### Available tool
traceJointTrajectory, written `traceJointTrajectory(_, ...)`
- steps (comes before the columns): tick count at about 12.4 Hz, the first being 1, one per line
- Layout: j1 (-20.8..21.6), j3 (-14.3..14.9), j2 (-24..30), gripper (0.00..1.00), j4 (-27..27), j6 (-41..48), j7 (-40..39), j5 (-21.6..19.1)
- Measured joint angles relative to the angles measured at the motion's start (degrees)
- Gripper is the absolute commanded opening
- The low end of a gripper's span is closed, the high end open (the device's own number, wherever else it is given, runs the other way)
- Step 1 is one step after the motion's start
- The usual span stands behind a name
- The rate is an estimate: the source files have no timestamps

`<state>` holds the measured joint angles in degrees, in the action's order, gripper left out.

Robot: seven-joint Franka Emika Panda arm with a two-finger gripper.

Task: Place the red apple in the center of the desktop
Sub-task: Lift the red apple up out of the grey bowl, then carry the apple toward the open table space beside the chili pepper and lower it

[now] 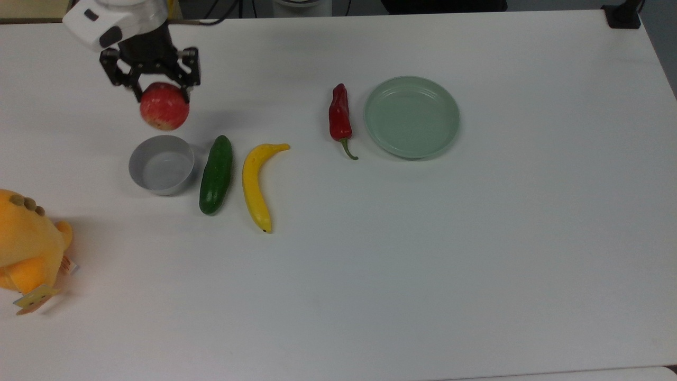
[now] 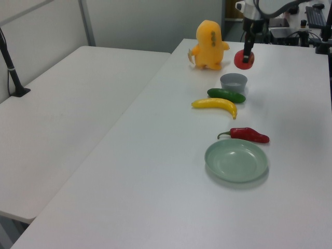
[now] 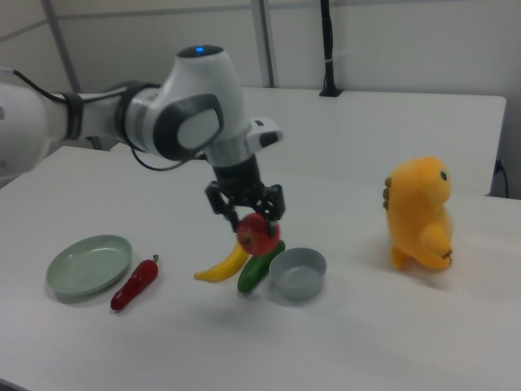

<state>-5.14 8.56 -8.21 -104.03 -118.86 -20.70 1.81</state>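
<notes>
Pincer (image 1: 162,89) closed on the red apple (image 1: 164,110), gripping its upper half; apple hangs clear above the bench (image 1: 476,264), just beyond the grey bowl (image 1: 161,169) at the top view's left. Apple looks firm, smooth, fairly light; round skin may slip. A hold nearer its widest girth seems safer.

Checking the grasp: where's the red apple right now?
The red apple is held in the gripper, lifted off the table above the grey bowl. In the top view it sits at upper left, left of the cucumber.
</notes>
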Motion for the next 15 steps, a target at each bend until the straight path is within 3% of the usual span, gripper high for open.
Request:
traceJointTrajectory(4, 4.8, -0.3, 3.4, 0.10, 0.7, 15.4, 0.0, 0.0)
traceJointTrajectory(7, 8.5, -0.4, 2.5, 0.10, 0.8, 25.2, 0.0, -0.2)
traceJointTrajectory(8, 8.9, -0.4, 1.5, 0.10, 1.2, 27.0, 0.1, -2.2)
traceJointTrajectory(11, 8.1, 0.0, -8.4, 0.10, 10.4, 38.3, 2.8, -9.8)
traceJointTrajectory(15, 7.4, 0.3, -22.6, 0.09, 19.7, 42.9, 9.9, -13.1)
